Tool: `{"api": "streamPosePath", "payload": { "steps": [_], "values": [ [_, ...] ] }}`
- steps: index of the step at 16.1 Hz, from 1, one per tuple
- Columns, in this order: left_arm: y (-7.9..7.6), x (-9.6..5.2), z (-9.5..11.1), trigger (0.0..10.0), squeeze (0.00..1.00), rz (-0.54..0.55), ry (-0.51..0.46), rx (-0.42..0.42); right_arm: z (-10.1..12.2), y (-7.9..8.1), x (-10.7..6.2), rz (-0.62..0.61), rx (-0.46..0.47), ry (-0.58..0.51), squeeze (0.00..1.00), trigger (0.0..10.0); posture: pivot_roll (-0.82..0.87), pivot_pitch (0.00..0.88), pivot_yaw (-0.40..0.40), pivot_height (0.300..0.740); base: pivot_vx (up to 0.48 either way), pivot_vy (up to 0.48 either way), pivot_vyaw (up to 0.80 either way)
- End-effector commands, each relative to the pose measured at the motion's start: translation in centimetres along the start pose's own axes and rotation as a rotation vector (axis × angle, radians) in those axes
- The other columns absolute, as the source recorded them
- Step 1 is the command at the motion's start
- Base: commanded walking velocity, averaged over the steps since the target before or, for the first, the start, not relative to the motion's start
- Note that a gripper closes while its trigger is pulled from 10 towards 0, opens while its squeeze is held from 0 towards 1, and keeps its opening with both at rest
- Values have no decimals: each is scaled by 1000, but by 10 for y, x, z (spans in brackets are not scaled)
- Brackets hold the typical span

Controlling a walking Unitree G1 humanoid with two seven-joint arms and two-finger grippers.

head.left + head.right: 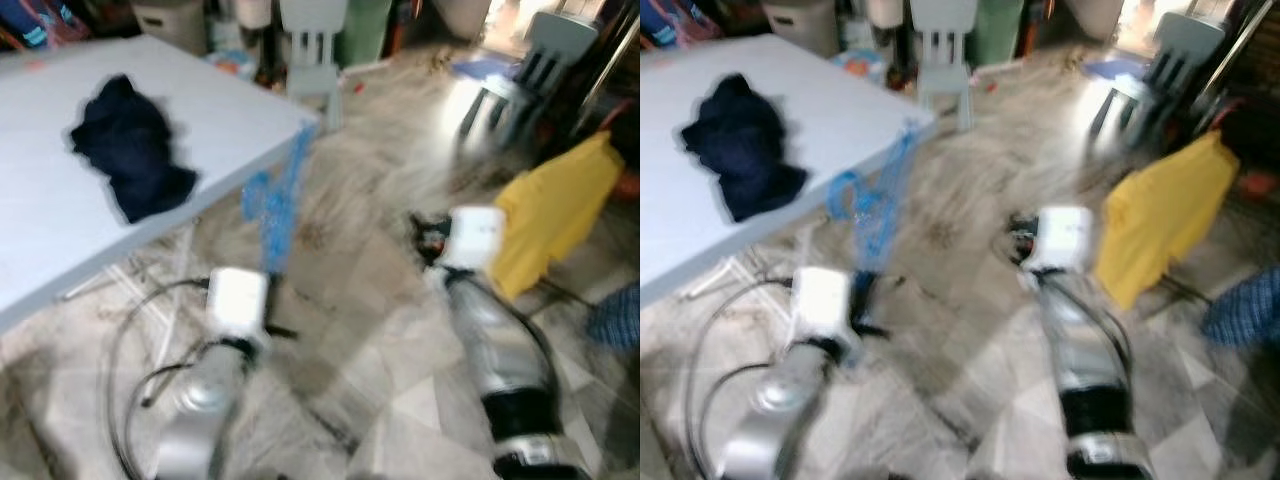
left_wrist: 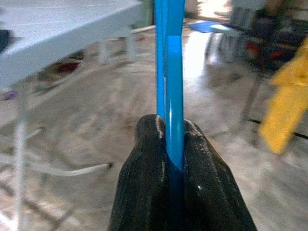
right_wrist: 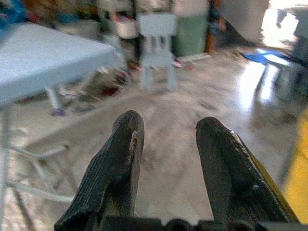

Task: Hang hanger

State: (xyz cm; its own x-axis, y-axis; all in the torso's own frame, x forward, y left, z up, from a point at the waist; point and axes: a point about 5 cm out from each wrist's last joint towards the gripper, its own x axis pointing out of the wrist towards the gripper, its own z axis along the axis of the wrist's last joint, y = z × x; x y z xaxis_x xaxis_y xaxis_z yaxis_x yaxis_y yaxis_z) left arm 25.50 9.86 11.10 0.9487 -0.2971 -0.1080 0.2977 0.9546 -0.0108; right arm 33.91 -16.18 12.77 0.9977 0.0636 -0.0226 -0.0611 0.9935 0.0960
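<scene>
Left gripper (image 2: 174, 144): fingers pressed together on the blue hanger (image 2: 169, 72), pinching its thin plastic between the two black pads.
Hanger position: held up over the floor just off the near corner of the white table (image 1: 60, 220), rising from the left gripper toward the table edge.
Right gripper (image 3: 166, 159): fingers spread, nothing between them, out over bare floor to the right of the hanger.
Surface: grey marbled tile floor (image 1: 370, 300), glare patch near the far chairs.
Table top: one dark navy garment (image 1: 130, 150) bunched on it.
Room: cluttered back wall, bins and bags; yellow garment (image 1: 555, 210) hanging at right.
Chairs: two, pale grey, one (image 1: 312, 55) behind the table corner, one (image 1: 530, 75) further right.
Hard to make out: head views are motion-blurred, hanger's hook shape unreadable; blue checked cloth (image 1: 615, 315) is cut off at the right edge.
Cables: black loops (image 1: 135, 380) by the left arm.
</scene>
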Motion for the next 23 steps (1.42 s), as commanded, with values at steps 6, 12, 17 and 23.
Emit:
{"api": "streamPosePath", "payload": {
  "steps": [6,12,17,23],
  "values": [
    [-1,0,6,10000,0,-36,-33,17,2,4,2,-8,7,8,0,10000,115,94,-54,740,0,364,-131],
    [-5,-2,10,10000,0,-93,-63,16,4,4,1,-17,-2,-8,0,10000,114,97,-49,740,0,0,-785],
    [-4,-2,9,10000,0,-101,-65,27,3,4,-1,-24,-2,-9,0,10000,114,96,-43,740,357,0,-788],
    [45,-16,-18,10000,0,63,4,145,-18,-5,-23,-3,-47,36,0,10000,112,78,-51,740,334,0,-744]
  ]
}}
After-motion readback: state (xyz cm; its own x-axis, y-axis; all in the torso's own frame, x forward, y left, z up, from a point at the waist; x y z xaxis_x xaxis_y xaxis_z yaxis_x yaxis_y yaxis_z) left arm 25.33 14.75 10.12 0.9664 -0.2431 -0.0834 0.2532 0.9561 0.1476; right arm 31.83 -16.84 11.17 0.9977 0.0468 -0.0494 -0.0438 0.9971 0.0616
